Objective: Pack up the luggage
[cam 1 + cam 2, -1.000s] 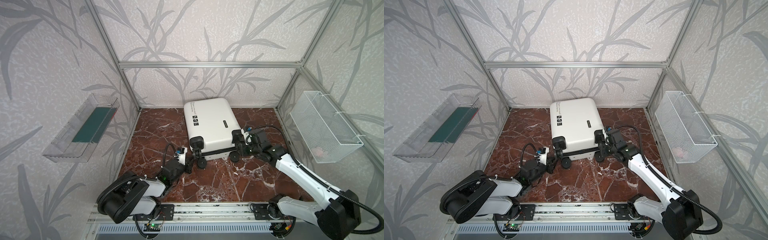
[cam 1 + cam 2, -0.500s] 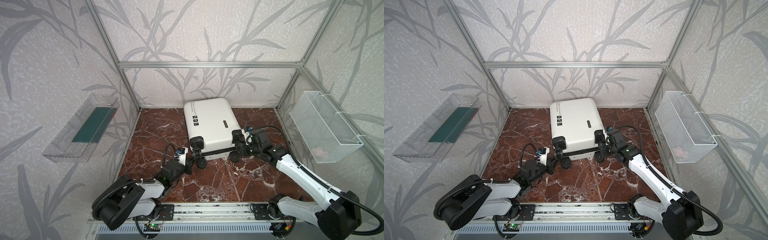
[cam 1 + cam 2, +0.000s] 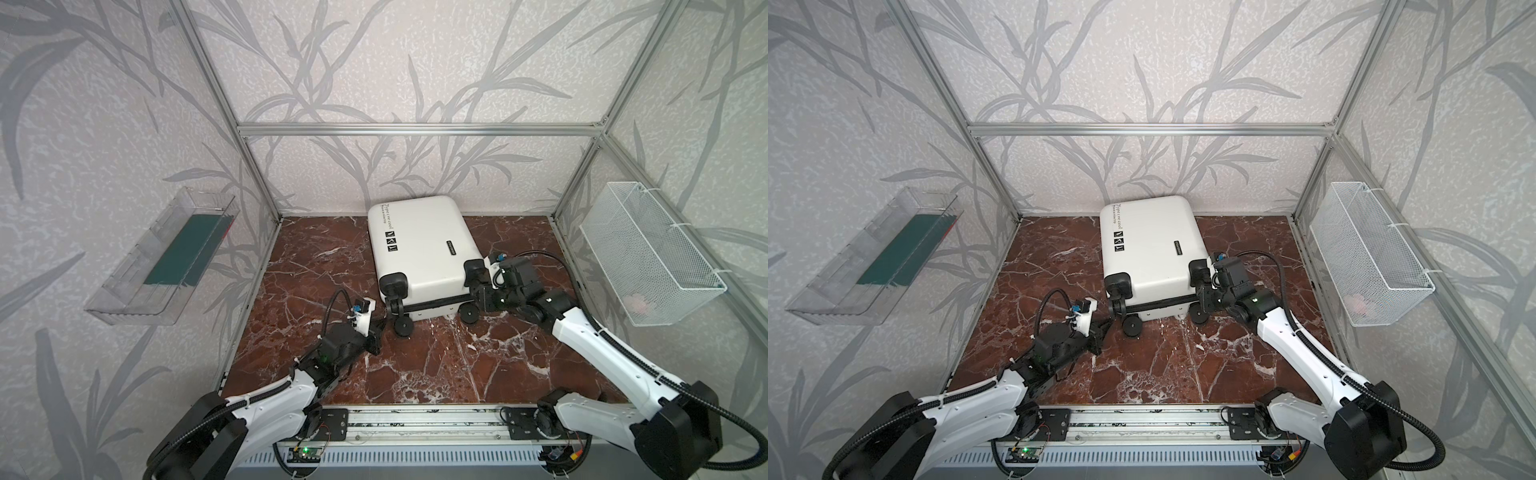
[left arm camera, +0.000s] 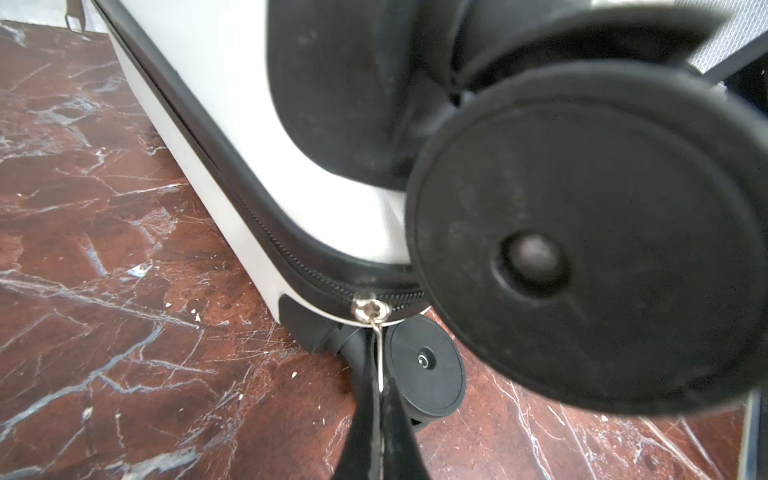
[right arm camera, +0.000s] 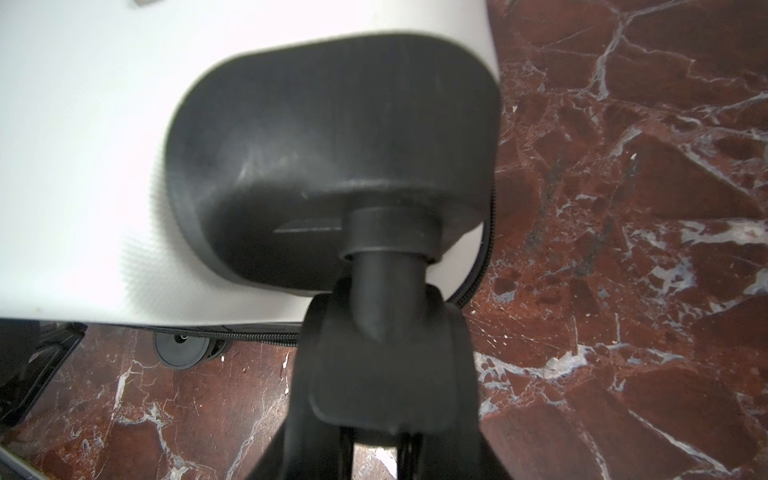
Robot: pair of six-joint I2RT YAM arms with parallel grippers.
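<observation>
The white luggage (image 3: pixel 419 245) (image 3: pixel 1150 245) lies closed on the marble floor with its black wheels facing the front. My left gripper (image 3: pixel 384 322) (image 4: pixel 380 390) is low at the front left corner, shut on the thin metal zipper pull (image 4: pixel 378 353). The pull hangs from the slider (image 4: pixel 370 311) on the black zipper band. A large wheel (image 4: pixel 582 257) fills the left wrist view beside it. My right gripper (image 3: pixel 478 291) (image 5: pixel 382 415) is at the front right corner, its fingers shut around the upper wheel (image 5: pixel 382 365) there.
A clear plastic tray (image 3: pixel 162 257) holding a flat dark green item hangs on the left wall. A white wire basket (image 3: pixel 648 253) with a pinkish item (image 3: pixel 638 303) hangs on the right wall. Metal frame posts stand at the back corners.
My left gripper's jaws have closed onto the zipper pull. The luggage and the right arm have stayed put.
</observation>
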